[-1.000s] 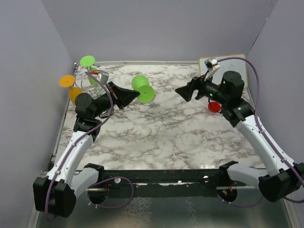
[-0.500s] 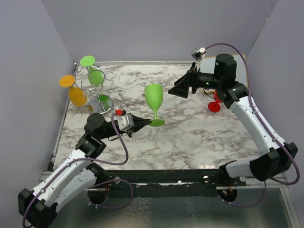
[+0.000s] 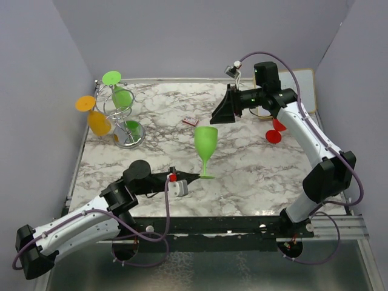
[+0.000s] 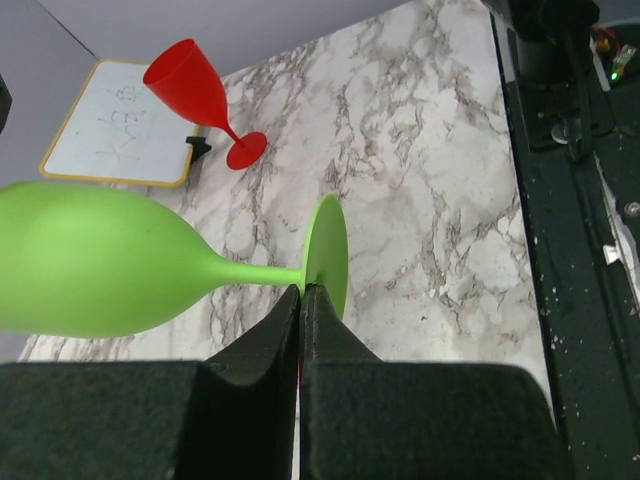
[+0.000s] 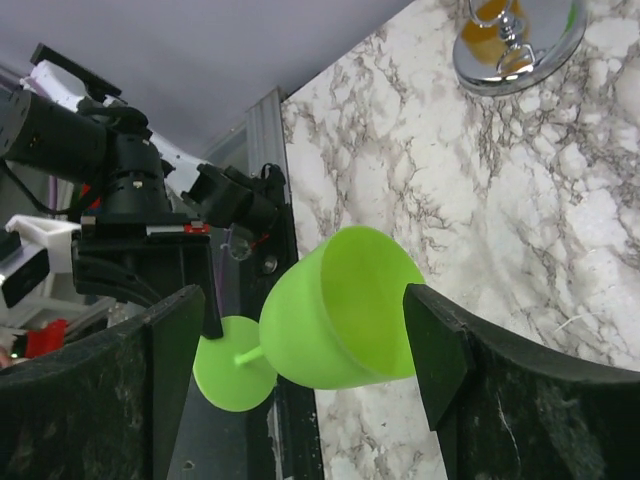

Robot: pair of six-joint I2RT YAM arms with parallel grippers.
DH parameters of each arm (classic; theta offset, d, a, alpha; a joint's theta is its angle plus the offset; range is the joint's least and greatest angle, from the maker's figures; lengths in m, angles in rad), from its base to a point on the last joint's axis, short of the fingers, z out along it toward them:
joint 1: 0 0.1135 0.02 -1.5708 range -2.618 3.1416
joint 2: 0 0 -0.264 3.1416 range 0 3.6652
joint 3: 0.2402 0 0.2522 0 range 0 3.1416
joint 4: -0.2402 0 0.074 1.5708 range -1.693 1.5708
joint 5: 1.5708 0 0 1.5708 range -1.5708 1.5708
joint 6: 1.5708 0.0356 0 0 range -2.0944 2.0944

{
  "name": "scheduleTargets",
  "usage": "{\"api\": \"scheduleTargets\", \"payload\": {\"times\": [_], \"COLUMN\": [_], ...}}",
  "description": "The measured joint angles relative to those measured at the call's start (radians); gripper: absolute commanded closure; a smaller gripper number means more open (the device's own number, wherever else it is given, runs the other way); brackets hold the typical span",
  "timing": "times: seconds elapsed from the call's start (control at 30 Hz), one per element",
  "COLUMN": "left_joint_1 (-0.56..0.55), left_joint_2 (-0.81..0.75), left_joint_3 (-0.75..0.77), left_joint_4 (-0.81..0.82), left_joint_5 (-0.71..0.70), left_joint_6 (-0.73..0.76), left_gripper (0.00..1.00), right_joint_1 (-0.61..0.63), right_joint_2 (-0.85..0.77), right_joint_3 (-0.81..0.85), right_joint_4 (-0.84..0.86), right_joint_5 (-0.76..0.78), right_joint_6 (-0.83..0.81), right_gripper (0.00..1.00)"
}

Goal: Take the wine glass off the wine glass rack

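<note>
A light green wine glass (image 3: 206,144) stands upright over the middle of the table. My left gripper (image 3: 191,177) is shut on the edge of its foot (image 4: 327,255), and its bowl (image 4: 90,260) points up. The wine glass rack (image 3: 124,115), thin silver wire on a round base, stands at the far left, apart from this glass. My right gripper (image 3: 222,113) hovers open just above and behind the glass. Its fingers (image 5: 436,345) are still short of the bowl (image 5: 335,310).
A green glass (image 3: 122,97) and an orange glass (image 3: 97,123) hang on the rack. A red wine glass (image 3: 274,131) stands at the right near a white board (image 3: 306,82). A small red-and-white item (image 3: 190,121) lies mid-table. The rack's base (image 5: 515,45) shows beyond the right fingers.
My left arm pulled the green glass away from the rack toward the front centre and turned it upright. My right arm swung left and now hovers near the bowl's rim.
</note>
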Motion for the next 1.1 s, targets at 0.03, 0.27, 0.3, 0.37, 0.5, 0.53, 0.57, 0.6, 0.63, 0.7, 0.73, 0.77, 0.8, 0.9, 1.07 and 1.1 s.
{"api": "scheduleTargets", "payload": {"times": [0.03,0.27,0.3,0.37,0.5,0.53,0.57,0.6,0.63,0.7,0.73,0.77,0.8,0.9,1.07,1.1], "left_joint_1": [-0.017,-0.087,-0.092,-0.103,-0.124,-0.13,-0.135,-0.141,-0.147,-0.156,-0.159,-0.163,-0.167,-0.177,-0.186,-0.186], "left_joint_2": [-0.001,-0.007,-0.007,-0.006,0.006,0.009,0.01,0.013,0.015,0.021,0.024,0.03,0.034,0.043,0.045,0.045], "left_joint_3": [-0.002,-0.02,-0.022,-0.025,-0.031,-0.033,-0.035,-0.037,-0.039,-0.042,-0.042,-0.043,-0.044,-0.047,-0.058,-0.06], "left_joint_4": [-0.011,-0.079,-0.086,-0.098,-0.115,-0.116,-0.117,-0.119,-0.12,-0.125,-0.128,-0.132,-0.137,-0.153,-0.168,-0.169], "left_joint_5": [-0.022,-0.147,-0.157,-0.174,-0.195,-0.2,-0.205,-0.211,-0.217,-0.229,-0.234,-0.239,-0.242,-0.256,-0.28,-0.285], "left_joint_6": [0.017,0.113,0.122,0.14,0.162,0.167,0.173,0.179,0.184,0.196,0.2,0.204,0.207,0.222,0.243,0.248], "left_gripper": [1.0,1.0,1.0,1.0,1.0,1.0,1.0,1.0,1.0,1.0,1.0,1.0,1.0,1.0,1.0,1.0], "right_joint_1": [0.001,0.039,0.05,0.069,0.093,0.094,0.094,0.096,0.099,0.103,0.106,0.112,0.118,0.129,0.131,0.131], "right_joint_2": [0.019,0.093,0.094,0.095,0.097,0.099,0.102,0.106,0.109,0.114,0.116,0.119,0.124,0.143,0.159,0.159], "right_joint_3": [0.013,0.021,0.019,0.018,0.018,0.018,0.018,0.018,0.016,0.008,0.002,-0.003,-0.005,-0.008,-0.023,-0.028], "right_joint_4": [-0.024,-0.148,-0.159,-0.175,-0.198,-0.204,-0.21,-0.214,-0.216,-0.22,-0.222,-0.225,-0.225,-0.227,-0.227,-0.227], "right_joint_5": [-0.005,-0.006,-0.006,-0.006,-0.003,-0.002,-0.002,-0.001,0.0,0.002,0.002,0.003,0.003,0.003,0.001,-0.001], "right_joint_6": [-0.009,-0.031,-0.036,-0.045,-0.065,-0.071,-0.075,-0.078,-0.079,-0.084,-0.087,-0.092,-0.096,-0.105,-0.106,-0.106], "right_gripper": [0.21,0.23,0.23,0.23,0.28,0.28,0.28,0.29,0.3,0.32,0.34,0.36,0.38,0.44,0.54,0.54]}}
